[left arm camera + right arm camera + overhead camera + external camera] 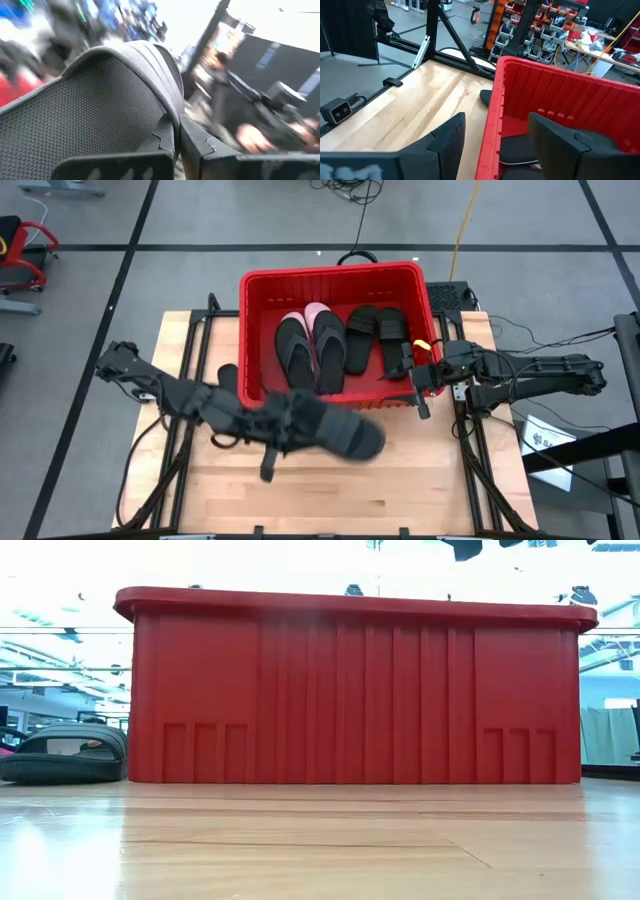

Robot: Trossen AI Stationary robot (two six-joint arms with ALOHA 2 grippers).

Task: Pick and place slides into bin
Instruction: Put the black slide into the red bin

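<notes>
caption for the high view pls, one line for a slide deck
Left gripper carries a black slide toward the red bin; right gripper open over its rim.

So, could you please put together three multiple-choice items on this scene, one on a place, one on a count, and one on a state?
1. Where is the right hand?
A. At the bin's near right corner
B. Over the table's left edge
C. Off the table

2. How many slides lie in the red bin?
A. One
B. Four
C. Eight

3. What is the left hand doing?
A. Hanging open and empty
B. Resting inside the bin
C. Shut on a black slide

Answers: 1 A, it straddles the rim there, open. 2 B, the high view shows two by two. 3 C, its fingers pinch the strap.
</notes>
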